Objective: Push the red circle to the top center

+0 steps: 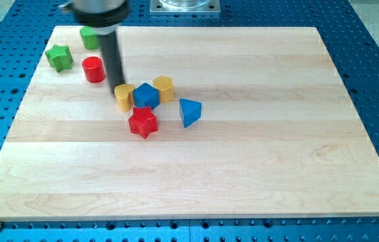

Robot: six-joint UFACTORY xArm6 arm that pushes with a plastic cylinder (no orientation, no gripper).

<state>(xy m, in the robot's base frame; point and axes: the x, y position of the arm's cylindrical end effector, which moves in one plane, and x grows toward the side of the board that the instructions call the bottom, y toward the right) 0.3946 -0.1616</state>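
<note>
The red circle (93, 69) is a short red cylinder near the view's top left of the wooden board (243, 154). My tip (117, 86) stands just right of it and a little lower, apart from it by a small gap. The tip touches or nearly touches the top of a yellow block (123, 97). The rod rises up and left to the dark arm head at the view's top edge.
A green star (59, 57) lies left of the red circle. A green block (89, 37) sits partly under the arm head. Below and right of the tip cluster a blue block (146, 96), another yellow block (164, 88), a red star (143, 122) and a blue triangle (189, 111).
</note>
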